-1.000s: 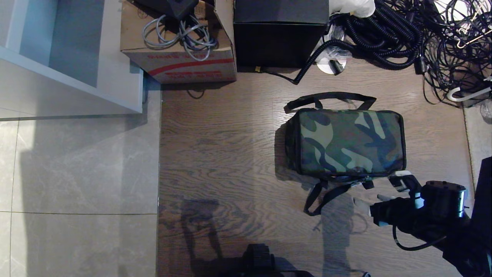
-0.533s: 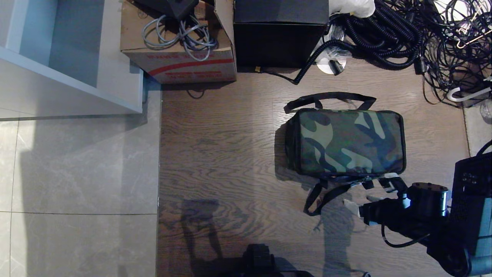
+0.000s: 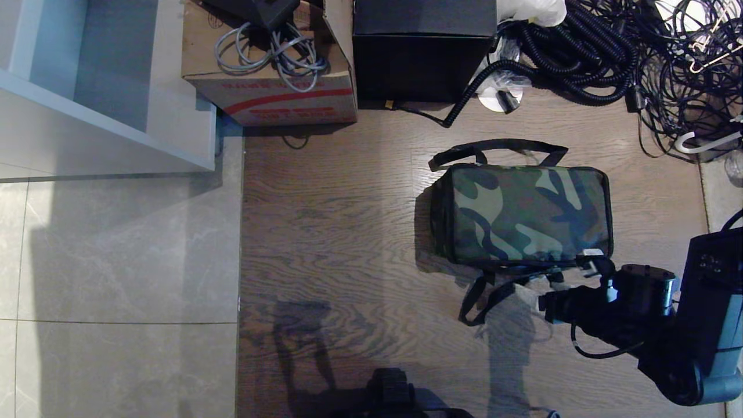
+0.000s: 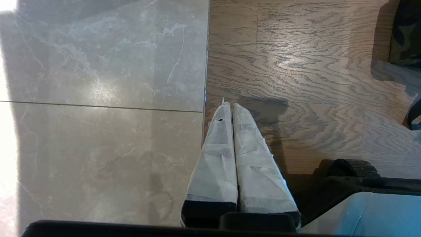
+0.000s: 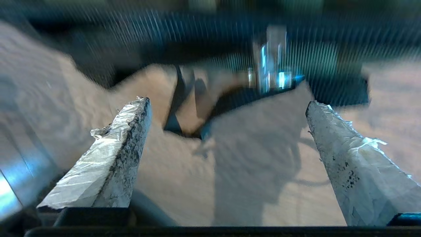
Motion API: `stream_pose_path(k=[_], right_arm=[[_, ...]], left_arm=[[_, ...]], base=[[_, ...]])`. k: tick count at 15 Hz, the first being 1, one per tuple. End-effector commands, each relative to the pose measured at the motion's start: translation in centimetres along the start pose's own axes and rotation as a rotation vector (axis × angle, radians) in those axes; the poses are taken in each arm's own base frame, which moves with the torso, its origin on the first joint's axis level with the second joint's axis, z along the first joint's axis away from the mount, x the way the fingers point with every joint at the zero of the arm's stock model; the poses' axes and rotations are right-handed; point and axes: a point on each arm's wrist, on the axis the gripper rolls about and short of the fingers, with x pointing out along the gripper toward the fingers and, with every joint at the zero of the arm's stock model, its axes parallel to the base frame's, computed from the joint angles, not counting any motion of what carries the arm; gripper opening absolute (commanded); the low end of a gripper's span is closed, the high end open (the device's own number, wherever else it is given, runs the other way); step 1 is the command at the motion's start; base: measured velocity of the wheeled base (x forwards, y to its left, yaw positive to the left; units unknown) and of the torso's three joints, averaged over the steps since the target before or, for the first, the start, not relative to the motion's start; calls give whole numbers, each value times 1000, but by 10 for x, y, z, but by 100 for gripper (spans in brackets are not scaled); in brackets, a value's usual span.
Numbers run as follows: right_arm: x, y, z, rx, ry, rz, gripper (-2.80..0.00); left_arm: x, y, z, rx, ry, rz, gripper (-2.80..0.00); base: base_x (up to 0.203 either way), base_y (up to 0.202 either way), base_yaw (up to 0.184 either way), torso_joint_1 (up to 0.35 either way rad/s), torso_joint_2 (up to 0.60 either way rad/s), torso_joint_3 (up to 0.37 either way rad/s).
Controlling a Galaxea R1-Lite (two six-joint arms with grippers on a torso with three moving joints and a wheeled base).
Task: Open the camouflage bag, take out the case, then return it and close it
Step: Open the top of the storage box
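The bag (image 3: 522,215) lies flat on the wood floor (image 3: 336,232), right of centre in the head view, its camouflage top face up and looking closed. One black strap (image 3: 496,145) arches off its far edge; another strap (image 3: 484,296) loops out from the near edge onto the floor.

Just beside the bag's near right corner sits the right gripper (image 3: 566,277), reaching in from the right. Its upper fingertip is at the bag's near edge, but contact cannot be told. In the right wrist view the two taped fingers (image 5: 121,148) stand wide apart with nothing between them but floor; the bag's dark edge and a pale, shiny bit of hardware (image 5: 271,70) lie blurred just ahead.

The left gripper (image 4: 229,107) hangs well away from the bag, above the seam between wood and grey tile (image 4: 98,98), its taped fingers pressed together and empty.

Farther off, against the back, are a carton (image 3: 270,87) with grey cables, a black box (image 3: 424,52) and a tangle of black cables (image 3: 609,52).
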Motion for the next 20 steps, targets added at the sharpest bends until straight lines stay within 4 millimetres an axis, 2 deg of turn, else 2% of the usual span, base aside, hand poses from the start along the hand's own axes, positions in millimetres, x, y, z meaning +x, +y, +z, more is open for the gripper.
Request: stream_pose_path(k=[1,7,18,19,20], right_arm=[[2,0,8,-13,-38,4,0],[4,-3,12,-114,-57,-9,0],[0,-6,6,-100,-30,-20,0],[1,-6,8,-105,-39,-19,-280],[2,-5,8,-105,-41,-16,-280]], left_arm=[[0,0,0,0,0,0,-280],[0,0,0,0,0,0,-280],[0,0,0,0,0,0,-280],[0,0,0,0,0,0,-280],[0,0,0,0,0,0,-280]], base=[[0,0,0,0,0,0],[0,0,0,0,0,0],[0,0,0,0,0,0],[0,0,0,0,0,0],[0,0,0,0,0,0]])
